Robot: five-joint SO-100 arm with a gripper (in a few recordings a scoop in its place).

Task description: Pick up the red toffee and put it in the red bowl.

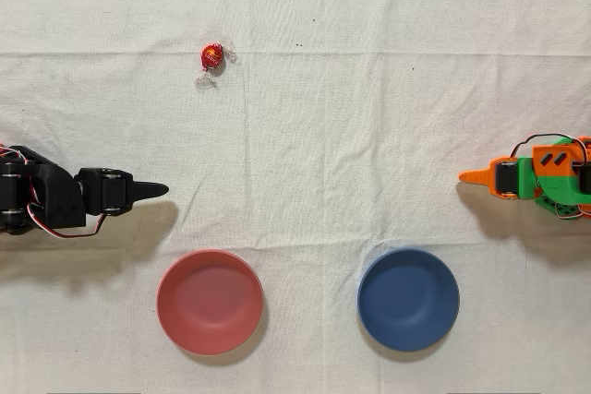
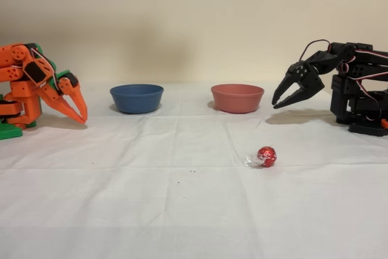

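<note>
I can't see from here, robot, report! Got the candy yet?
Gripper shut, holding nothing, up off the cloth. Toffee on the cloth, untouched. Red bowl holds nothing. Nothing in the way.

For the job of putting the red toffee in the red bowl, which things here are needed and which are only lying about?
Needed:
- red toffee, lying on the cloth, apart from both bowls
- red bowl, empty
- black arm's gripper, jaws shut, holding nothing

Only lying about:
- blue bowl, empty, beside the red one
- orange arm, idle
- white tablecloth
</note>
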